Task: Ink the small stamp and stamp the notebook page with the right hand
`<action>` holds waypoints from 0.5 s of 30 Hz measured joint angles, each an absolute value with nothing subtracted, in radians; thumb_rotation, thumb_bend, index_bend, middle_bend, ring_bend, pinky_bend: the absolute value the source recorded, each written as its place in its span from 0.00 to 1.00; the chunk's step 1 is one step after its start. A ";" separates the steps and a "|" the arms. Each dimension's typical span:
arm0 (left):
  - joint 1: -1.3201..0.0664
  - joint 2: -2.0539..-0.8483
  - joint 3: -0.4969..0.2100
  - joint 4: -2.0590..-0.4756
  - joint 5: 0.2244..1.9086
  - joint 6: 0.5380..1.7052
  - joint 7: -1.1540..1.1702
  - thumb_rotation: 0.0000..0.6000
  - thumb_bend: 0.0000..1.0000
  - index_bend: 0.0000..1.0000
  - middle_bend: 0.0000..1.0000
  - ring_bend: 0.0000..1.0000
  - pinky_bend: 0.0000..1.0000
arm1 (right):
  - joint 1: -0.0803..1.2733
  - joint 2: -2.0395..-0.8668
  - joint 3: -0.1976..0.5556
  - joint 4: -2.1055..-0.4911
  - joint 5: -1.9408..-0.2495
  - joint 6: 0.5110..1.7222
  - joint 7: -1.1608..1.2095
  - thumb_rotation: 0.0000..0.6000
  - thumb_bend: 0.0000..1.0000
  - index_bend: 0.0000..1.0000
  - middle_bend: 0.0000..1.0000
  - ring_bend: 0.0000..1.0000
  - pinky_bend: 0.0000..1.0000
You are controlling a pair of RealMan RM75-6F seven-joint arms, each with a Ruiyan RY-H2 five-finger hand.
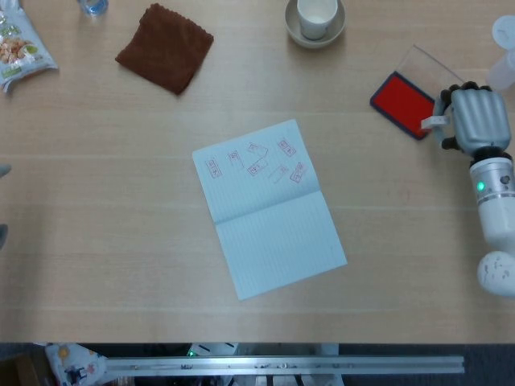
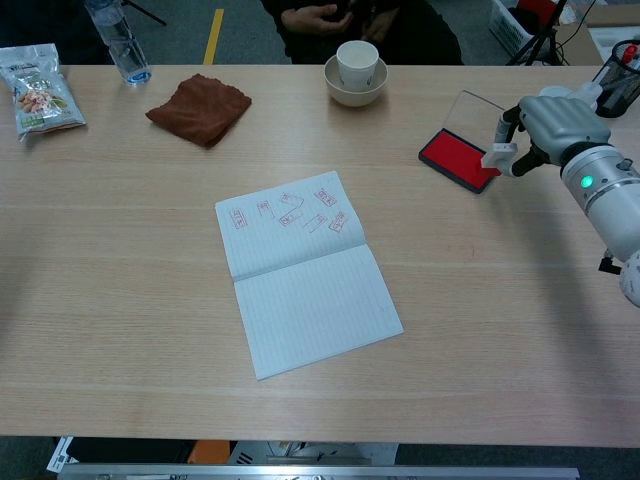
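Stamp held at the ink pad, not yet inked
Right hand (image 2: 548, 122) pinched the stamp (image 2: 497, 155) just over the pad (image 2: 455, 158); the notebook (image 2: 300, 270) stamping remained

1. Head view: mounted high, looking almost straight down on the worktop (image 1: 96, 241); near edge and a metal rail at the bottom.
2. Chest view: lower, angled forward across the worktop (image 2: 120, 300) toward the far edge and floor beyond.
3. Shared: notebook (image 1: 268, 207) (image 2: 303, 272), ink pad (image 1: 405, 102) (image 2: 456, 156), right robot hand (image 1: 475, 117) (image 2: 545, 125).
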State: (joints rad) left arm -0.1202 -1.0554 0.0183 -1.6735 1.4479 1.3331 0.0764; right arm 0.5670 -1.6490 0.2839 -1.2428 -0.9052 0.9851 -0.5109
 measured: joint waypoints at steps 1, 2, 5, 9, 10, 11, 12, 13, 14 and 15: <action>-0.121 -1.055 0.018 -1.674 1.447 1.332 0.076 1.00 0.32 0.15 0.16 0.14 0.10 | 0.573 -1.657 0.286 -1.229 -0.896 0.982 -0.512 1.00 0.33 0.64 0.46 0.29 0.34; -0.122 -1.055 0.018 -1.674 1.447 1.331 0.076 1.00 0.32 0.15 0.16 0.14 0.10 | 0.581 -1.667 0.288 -1.213 -0.887 0.979 -0.513 1.00 0.33 0.64 0.46 0.29 0.34; -0.124 -1.054 0.018 -1.675 1.445 1.326 0.077 1.00 0.33 0.15 0.16 0.14 0.10 | 0.600 -1.691 0.294 -1.174 -0.866 0.971 -0.518 1.00 0.33 0.64 0.46 0.29 0.34; -0.126 -1.053 0.018 -1.675 1.440 1.320 0.079 1.00 0.32 0.15 0.16 0.14 0.10 | 0.624 -1.716 0.300 -1.129 -0.842 0.955 -0.524 1.00 0.33 0.64 0.46 0.29 0.34; -0.126 -1.053 0.018 -1.675 1.438 1.319 0.079 1.00 0.32 0.15 0.16 0.14 0.10 | 0.630 -1.722 0.302 -1.118 -0.838 0.951 -0.525 1.00 0.33 0.64 0.46 0.29 0.34; -0.127 -1.052 0.017 -1.675 1.437 1.317 0.080 1.00 0.32 0.15 0.16 0.14 0.10 | 0.638 -1.730 0.304 -1.105 -0.832 0.945 -0.526 1.00 0.33 0.64 0.46 0.29 0.34; -0.128 -1.052 0.017 -1.675 1.436 1.316 0.081 1.00 0.32 0.15 0.16 0.14 0.10 | 0.643 -1.736 0.305 -1.095 -0.827 0.940 -0.527 1.00 0.33 0.64 0.46 0.29 0.34; -0.128 -1.052 0.017 -1.676 1.435 1.315 0.081 1.00 0.32 0.15 0.16 0.14 0.10 | 0.649 -1.742 0.307 -1.085 -0.822 0.936 -0.528 1.00 0.33 0.64 0.46 0.29 0.34; -0.129 -1.051 0.017 -1.676 1.435 1.314 0.082 1.00 0.32 0.15 0.16 0.14 0.10 | 0.657 -1.749 0.308 -1.073 -0.815 0.930 -0.531 1.00 0.33 0.64 0.46 0.29 0.34; -0.130 -1.051 0.017 -1.677 1.434 1.312 0.083 1.00 0.32 0.15 0.16 0.14 0.10 | 0.662 -1.755 0.309 -1.064 -0.811 0.926 -0.533 1.00 0.33 0.64 0.46 0.29 0.34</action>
